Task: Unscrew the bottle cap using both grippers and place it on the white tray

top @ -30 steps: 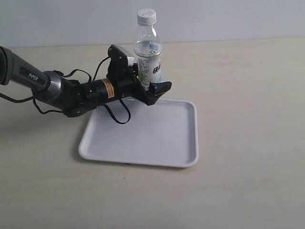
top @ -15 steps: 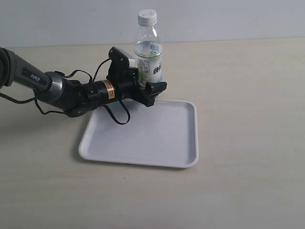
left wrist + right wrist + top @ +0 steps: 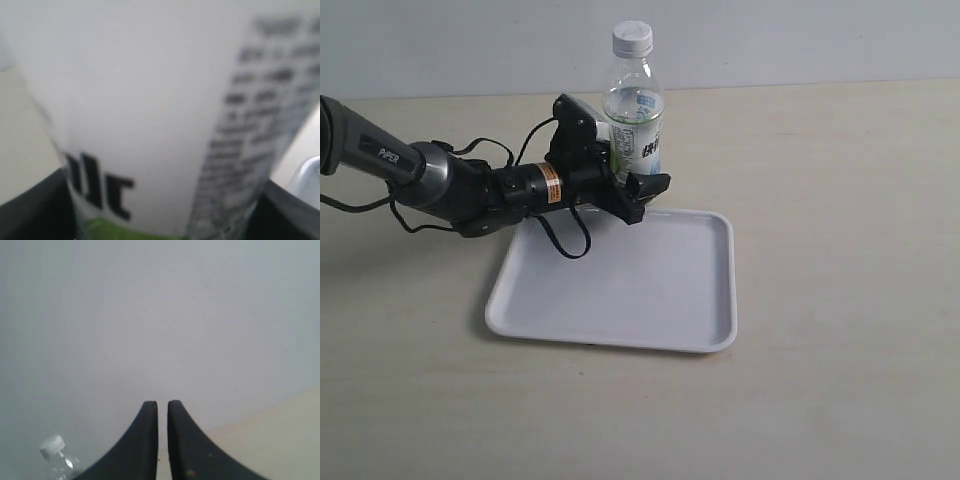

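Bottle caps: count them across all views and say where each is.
1. The bottle cap sits atop the bottle, upright at the far edge of the white tray; nothing hints at another hidden one.

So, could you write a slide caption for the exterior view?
Left gripper grips the bottle, cap on, beside the white tray.
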`<state>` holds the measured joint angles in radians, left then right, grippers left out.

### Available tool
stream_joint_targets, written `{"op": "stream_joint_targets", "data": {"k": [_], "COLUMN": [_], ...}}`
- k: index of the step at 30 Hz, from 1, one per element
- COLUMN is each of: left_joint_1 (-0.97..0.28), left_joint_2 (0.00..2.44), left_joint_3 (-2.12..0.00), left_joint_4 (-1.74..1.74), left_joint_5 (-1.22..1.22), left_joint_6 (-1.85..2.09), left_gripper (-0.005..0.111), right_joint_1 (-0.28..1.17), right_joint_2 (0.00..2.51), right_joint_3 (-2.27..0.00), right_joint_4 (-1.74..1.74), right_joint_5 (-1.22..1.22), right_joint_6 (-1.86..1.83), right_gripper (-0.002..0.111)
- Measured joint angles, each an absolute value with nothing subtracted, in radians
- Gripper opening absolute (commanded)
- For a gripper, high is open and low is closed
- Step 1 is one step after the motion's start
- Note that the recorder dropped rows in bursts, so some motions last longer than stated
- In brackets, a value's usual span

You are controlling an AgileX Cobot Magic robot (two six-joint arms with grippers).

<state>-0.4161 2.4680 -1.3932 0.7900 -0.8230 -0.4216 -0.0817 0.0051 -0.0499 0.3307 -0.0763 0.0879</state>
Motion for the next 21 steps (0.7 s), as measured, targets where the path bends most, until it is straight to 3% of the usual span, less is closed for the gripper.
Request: {"op": "stream_joint_targets", "data": {"k": [4,9,16,21], "left_joint_1": [-0.416,-0.416,-0.416,-0.416], "left_joint_2": [2.446,2.438,2.417,2.417], "left_joint_3": [-1.393,-1.393,-1.393,-1.393], "left_joint_4": [0.821,0.838,0.876,0.878], "left_joint_5": [-0.762,-0.746,-0.703,-0.701], "left_joint_6": [-0.424,-0.427,-0.427,-0.432], "left_gripper": [0.0,0.0,0.0,0.0], "right_joint_1": [-0.082,-0.082,-0.082,-0.082], "right_joint_2": [0.1,0.394,0.873,1.128], "right_joint_3": [-0.201,-0.472,-0.873,-1.035], "right_joint_4": [0.34,0.34,0.409,0.537], "right_joint_5": [-0.043,0.101,0.463,0.647], "right_joint_6": [0.087,0.032,-0.11,-0.285], "right_gripper": [0.01,0.01,0.01,0.01]}}
